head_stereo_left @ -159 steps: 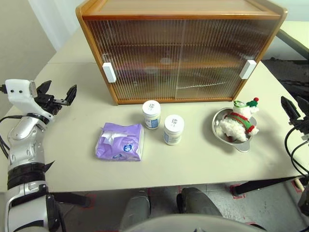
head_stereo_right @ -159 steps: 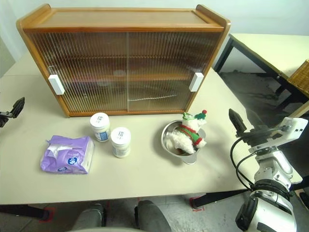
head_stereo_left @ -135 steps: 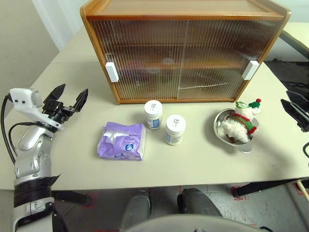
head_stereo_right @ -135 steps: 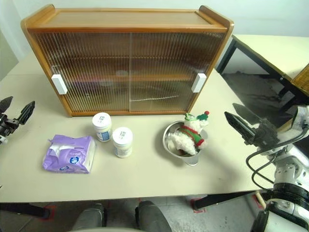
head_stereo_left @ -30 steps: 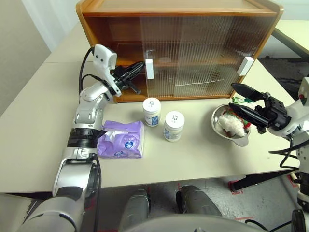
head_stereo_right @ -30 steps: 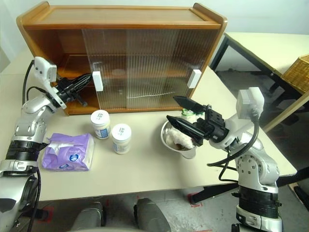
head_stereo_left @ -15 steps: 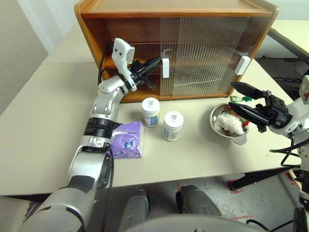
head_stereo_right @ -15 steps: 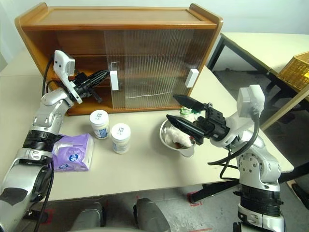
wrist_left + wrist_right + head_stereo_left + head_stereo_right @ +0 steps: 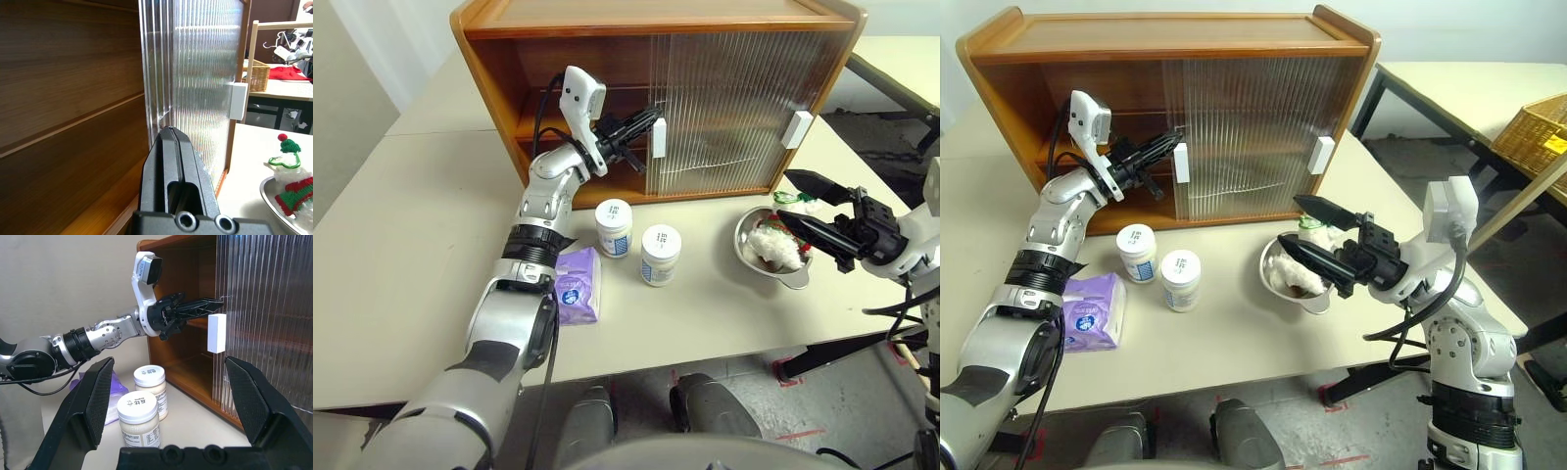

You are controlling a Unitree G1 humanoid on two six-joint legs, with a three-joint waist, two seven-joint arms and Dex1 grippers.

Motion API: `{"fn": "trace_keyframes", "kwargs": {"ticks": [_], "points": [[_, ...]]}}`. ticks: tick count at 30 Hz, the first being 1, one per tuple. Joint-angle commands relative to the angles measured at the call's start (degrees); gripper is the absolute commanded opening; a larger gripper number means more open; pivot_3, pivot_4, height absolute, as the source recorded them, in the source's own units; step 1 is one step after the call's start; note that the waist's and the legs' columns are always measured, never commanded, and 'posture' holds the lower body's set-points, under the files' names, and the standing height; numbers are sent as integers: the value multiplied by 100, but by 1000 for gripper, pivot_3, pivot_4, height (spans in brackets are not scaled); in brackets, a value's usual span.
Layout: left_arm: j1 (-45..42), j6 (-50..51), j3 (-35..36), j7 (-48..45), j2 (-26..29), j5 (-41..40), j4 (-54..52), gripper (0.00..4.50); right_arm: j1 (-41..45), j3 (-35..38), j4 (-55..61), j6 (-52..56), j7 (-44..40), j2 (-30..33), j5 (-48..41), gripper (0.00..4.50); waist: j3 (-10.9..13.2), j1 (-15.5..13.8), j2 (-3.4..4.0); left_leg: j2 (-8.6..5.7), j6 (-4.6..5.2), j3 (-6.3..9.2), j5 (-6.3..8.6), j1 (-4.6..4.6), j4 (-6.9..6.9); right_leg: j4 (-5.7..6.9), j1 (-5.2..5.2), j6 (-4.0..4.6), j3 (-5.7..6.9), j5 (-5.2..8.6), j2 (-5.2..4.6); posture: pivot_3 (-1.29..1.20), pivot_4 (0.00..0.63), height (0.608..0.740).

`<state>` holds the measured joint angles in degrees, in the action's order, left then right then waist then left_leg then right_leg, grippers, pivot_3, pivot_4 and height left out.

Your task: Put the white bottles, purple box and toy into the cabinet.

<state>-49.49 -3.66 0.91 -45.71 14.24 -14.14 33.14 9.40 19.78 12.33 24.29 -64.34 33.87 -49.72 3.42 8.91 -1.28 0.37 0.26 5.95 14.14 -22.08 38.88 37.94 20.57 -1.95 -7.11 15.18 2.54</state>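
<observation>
The wooden cabinet (image 9: 656,18) stands at the back of the table with its left half uncovered. Its left sliding door (image 9: 705,108) sits pushed over the right one. My left gripper (image 9: 651,121) is shut, its tips against that door's edge by the white handle (image 9: 659,137). Two white bottles (image 9: 614,227) (image 9: 661,255) stand in front of the cabinet. The purple box (image 9: 576,286) lies to their left, partly behind my left forearm. The toy (image 9: 773,245) sits in a steel bowl (image 9: 740,245). My right gripper (image 9: 808,204) hovers open just right of it, holding nothing.
A wooden shelf (image 9: 536,125) divides the cabinet's uncovered half. The right door's handle (image 9: 794,128) is near the cabinet's right post. Past the table's right edge stand another table (image 9: 1469,83) and a wicker basket (image 9: 1533,132).
My left gripper has moved right along the cabinet front, and the left door has slid right with it, widening the gap. The right arm has stayed put.
</observation>
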Motion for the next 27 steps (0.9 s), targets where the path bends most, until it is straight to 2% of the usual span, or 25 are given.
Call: {"fn": "trace_keyframes", "kwargs": {"ticks": [1,5,10,14,18,21,27], "points": [[2,34,-73,-86,-11,69,83,12,2,58,36,-29,10,49,-65,4500,0,10,0,-3,3,0,-1,-2,1,-2,0,-2,0,0,-4,-261,34,740],[401,413,0,-347,363,-103,-592,12,99,-26,-54,-57,-12,7,-22,4500,-5,39,8,-11,9,-3,-1,-10,-1,-6,4,-9,0,1,-14,-251,34,740],[1238,852,302,-539,1184,-289,-1393,1558,169,-108,-167,-66,-78,-24,-5,4500,-20,86,32,-11,12,-5,2,-11,-10,-7,12,-10,0,4,-13,-222,38,740],[1932,1713,754,-881,1915,-993,-2449,2968,240,-223,-315,-88,-232,-29,37,4500,-20,47,31,-6,9,-5,1,-32,-16,-4,39,-1,2,3,-9,-200,41,740],[2669,2894,1173,-1187,2847,-1581,-3285,4419,243,-435,-360,-213,-577,-45,136,4500,-31,-32,37,-4,8,-3,1,-39,-18,-3,50,67,0,-28,-14,-186,42,740],[3086,3479,1460,-1271,3391,-1856,-3641,4464,255,-530,-395,-298,-715,-72,174,4500,-44,-81,42,2,4,8,3,-40,-36,-2,69,90,-5,-26,-25,-186,42,740],[4035,5675,2239,-1354,4732,-2737,-4398,4464,298,-697,-538,-357,-850,-96,271,4500,-61,-113,32,28,-20,36,-6,-61,-89,18,141,158,-26,-32,-35,-154,52,740]]}}
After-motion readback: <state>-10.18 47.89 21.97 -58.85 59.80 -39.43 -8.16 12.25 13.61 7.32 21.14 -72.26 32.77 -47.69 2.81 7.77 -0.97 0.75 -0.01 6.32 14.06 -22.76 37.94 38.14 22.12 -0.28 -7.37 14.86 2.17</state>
